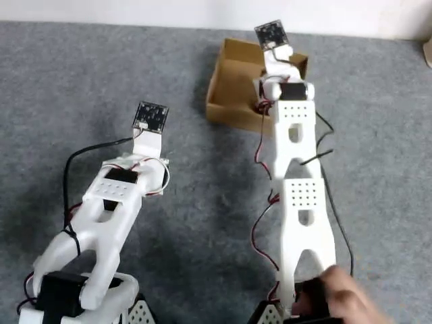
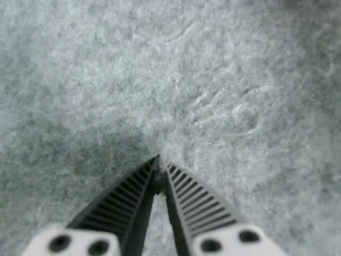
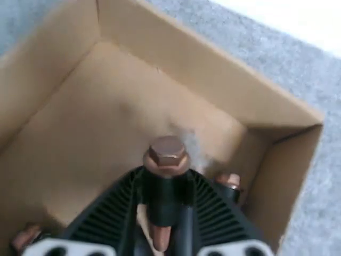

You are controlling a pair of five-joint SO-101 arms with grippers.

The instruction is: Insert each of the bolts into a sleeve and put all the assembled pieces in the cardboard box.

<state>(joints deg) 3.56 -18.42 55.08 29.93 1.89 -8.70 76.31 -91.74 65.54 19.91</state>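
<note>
The step in hand is judged to be delivery: one finished piece is being put into the cardboard box. The right gripper is clamped on the black sleeve. The copper bolt is seated in that sleeve, with its hexagonal head showing above the jaws and its tip showing below. The piece is held over the floor of the box, inside the line of the walls and towards one corner. In the high view the right arm is stretched out over the box.

A second piece is lying in that corner, just beside the gripper. A copper end is partly seen at the other side of the floor and is taken to be another piece, though too little of it is visible to be sure.

The left gripper is closed tip to tip with nothing between its fingers. It is held over the grey carpet, well apart from the box.

For the next move, the right jaws need only be parted so that the piece drops. Lowering it first would probably limit bouncing. It is best released clear of the second piece. The gripper should then be lifted straight up so that no wall is caught.
</note>
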